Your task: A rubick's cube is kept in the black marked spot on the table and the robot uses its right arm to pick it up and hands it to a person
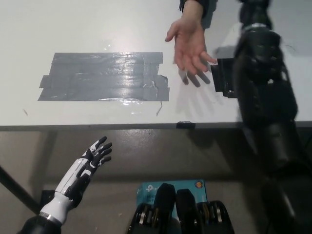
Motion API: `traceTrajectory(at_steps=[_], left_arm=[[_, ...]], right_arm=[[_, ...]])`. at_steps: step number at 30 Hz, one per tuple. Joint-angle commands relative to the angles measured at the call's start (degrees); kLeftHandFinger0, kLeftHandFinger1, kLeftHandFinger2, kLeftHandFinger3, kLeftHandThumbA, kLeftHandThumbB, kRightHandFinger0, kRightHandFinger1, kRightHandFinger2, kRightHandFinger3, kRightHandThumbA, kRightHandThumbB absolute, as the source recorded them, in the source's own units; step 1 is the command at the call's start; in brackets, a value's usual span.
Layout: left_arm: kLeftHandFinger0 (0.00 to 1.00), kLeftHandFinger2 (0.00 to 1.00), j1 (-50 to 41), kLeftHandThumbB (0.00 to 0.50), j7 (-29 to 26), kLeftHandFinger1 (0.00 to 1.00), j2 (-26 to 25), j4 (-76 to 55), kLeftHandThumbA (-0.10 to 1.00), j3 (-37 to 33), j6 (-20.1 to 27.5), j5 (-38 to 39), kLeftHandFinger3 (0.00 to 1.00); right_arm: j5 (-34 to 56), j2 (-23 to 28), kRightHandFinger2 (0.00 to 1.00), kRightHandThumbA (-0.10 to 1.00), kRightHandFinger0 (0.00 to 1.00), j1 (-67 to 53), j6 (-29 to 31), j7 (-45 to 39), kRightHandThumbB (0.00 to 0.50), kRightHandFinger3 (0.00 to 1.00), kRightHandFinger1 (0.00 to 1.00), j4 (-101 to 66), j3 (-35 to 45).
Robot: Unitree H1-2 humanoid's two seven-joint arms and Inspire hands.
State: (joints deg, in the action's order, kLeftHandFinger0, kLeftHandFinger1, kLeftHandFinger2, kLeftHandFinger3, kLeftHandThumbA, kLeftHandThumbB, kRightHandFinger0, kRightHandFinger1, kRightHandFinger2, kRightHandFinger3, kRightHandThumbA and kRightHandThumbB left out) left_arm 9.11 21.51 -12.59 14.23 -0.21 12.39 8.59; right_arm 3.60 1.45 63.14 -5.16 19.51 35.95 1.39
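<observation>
Although the right hand itself lies beyond the top edge of the head view, so that it cannot be told whether its fingers are apart, together, or clamped on anything, the black right arm (263,83) is seen raised steeply across the right side of the table (97,24); the cube is nowhere visible, and whether it is carried in that hidden hand cannot be told; the black marked spot (223,78) is seen only as a strip just left of the arm, the rest being covered, and no cube shows on that strip. A person's hand (189,45) is held open, palm up, fingers spread, just beside the marked spot and left of the arm, and is judged to be waiting to receive. The left hand (92,158) rests below the table edge at lower left, fingers apart and holding nothing. A broad patch of grey tape (105,77) lies on the table well apart from the marked spot.

As to handling, a cube of this kind is judged to be light, stiff and hard, with smooth plastic faces that may slip; its layers can twist under uneven pressure, so it is best held across two opposite flat faces, squarely, rather than by edges or corners; a drop is thought unlikely to break it, though it would bounce and roll.
</observation>
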Motion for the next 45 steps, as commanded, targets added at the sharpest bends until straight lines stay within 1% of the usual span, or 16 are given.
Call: traceTrajectory(at_steps=[1,3,5,7,15,17,18,19,20,21,22,23,25,27,33,45], left_arm=[[0.99,1.00,1.0,0.500,-0.8,1.00,-0.7,-2.1,0.82,0.0,0.2,-0.8,1.00],[0.99,1.00,0.8,0.496,-0.9,1.00,-0.6,-2.7,0.82,-0.2,0.1,-1.1,1.00],[0.99,1.00,0.9,0.499,-0.8,1.00,-0.6,-2.7,0.82,-0.2,0.1,-1.1,1.00],[0.99,1.00,1.0,0.500,-0.7,1.00,-0.5,-2.8,0.82,-0.3,0.2,-1.2,1.00],[0.99,1.00,1.0,0.500,-0.5,1.00,-0.6,-3.4,0.82,-0.4,-0.1,-1.3,1.00],[0.99,1.00,1.3,0.500,-0.4,1.00,-0.8,-3.6,0.82,-0.5,-0.3,-1.4,1.00],[0.99,1.00,1.4,0.500,-0.4,1.00,-0.8,-3.5,0.82,-0.6,-0.3,-1.5,1.00],[0.99,1.00,1.5,0.500,-0.3,1.00,-0.9,-3.5,0.82,-0.6,-0.3,-1.6,1.00],[1.00,1.00,1.6,0.500,-0.2,1.00,-1.0,-3.4,0.82,-0.7,-0.4,-1.7,1.00],[1.00,1.00,1.6,0.500,-0.2,1.00,-1.1,-3.5,0.82,-0.7,-0.4,-1.7,1.00],[0.99,1.00,1.6,0.500,-0.3,1.00,-1.1,-3.5,0.82,-0.7,-0.3,-1.8,1.00],[0.99,1.00,1.6,0.500,-0.3,1.00,-1.0,-3.6,0.82,-0.7,-0.2,-1.8,1.00],[0.99,1.00,1.6,0.500,-0.4,1.00,-0.9,-3.5,0.82,-0.7,-0.2,-2.0,1.00],[0.99,1.00,1.8,0.500,-0.3,1.00,-0.9,-3.4,0.82,-0.7,-0.1,-2.0,1.00],[1.00,1.00,2.3,0.500,0.0,1.00,-1.2,-3.4,0.82,-0.6,-0.3,-1.7,1.00],[0.99,1.00,3.5,0.500,-0.2,1.00,-1.2,-2.9,0.83,-0.4,-0.4,-1.8,1.00]], right_arm=[[-8.1,-0.1,0.82,-0.10,0.00,10.2,6.9,0.4,0.192,0.87,0.41,12.7,-5.4],[-9.8,-1.1,0.84,-0.10,0.00,12.8,8.1,1.3,0.186,0.86,0.41,18.6,-7.6],[-10.4,-1.3,0.89,-0.10,0.07,13.9,9.3,1.9,0.238,0.90,0.47,21.2,-8.6],[-12.4,-2.1,0.75,-0.10,0.00,15.9,11.9,3.6,0.168,0.81,0.31,27.4,-11.1],[-14.7,-2.1,0.83,-0.10,0.03,17.1,14.9,6.6,0.168,0.88,0.35,39.4,-15.3],[-14.4,-1.4,0.63,-0.10,0.00,15.8,15.3,5.2,0.191,0.73,0.17,41.6,-15.3],[-14.5,-1.2,0.62,-0.10,0.00,15.5,15.1,4.6,0.187,0.73,0.16,42.1,-15.5],[-14.9,-0.9,0.71,-0.10,0.00,15.4,14.0,3.0,0.211,0.85,0.22,42.5,-16.1],[-15.3,-0.5,0.75,0.05,0.03,15.4,11.9,-0.1,0.270,1.00,0.30,43.0,-16.7],[-15.7,-0.2,1.00,0.43,0.45,15.6,10.0,-3.7,0.367,1.00,0.83,43.4,-17.4],[-16.1,0.2,1.00,0.52,0.86,15.9,6.9,-9.5,0.409,1.00,1.00,44.2,-18.5],[-16.7,0.3,1.00,0.60,1.00,16.1,5.1,-12.6,0.447,1.00,1.00,44.6,-19.3],[-17.6,0.9,1.00,0.68,1.00,15.3,3.1,-15.8,0.500,1.00,1.00,45.1,-20.8],[-17.5,1.3,1.00,0.74,1.00,14.6,3.2,-15.3,0.447,1.00,1.00,45.2,-20.9],[-16.2,2.8,1.00,0.88,1.00,14.8,4.3,-13.9,0.500,1.00,1.00,44.6,-19.6],[-15.0,5.6,1.00,0.96,1.00,17.0,11.7,-7.5,0.489,1.00,1.00,32.6,-14.5]])
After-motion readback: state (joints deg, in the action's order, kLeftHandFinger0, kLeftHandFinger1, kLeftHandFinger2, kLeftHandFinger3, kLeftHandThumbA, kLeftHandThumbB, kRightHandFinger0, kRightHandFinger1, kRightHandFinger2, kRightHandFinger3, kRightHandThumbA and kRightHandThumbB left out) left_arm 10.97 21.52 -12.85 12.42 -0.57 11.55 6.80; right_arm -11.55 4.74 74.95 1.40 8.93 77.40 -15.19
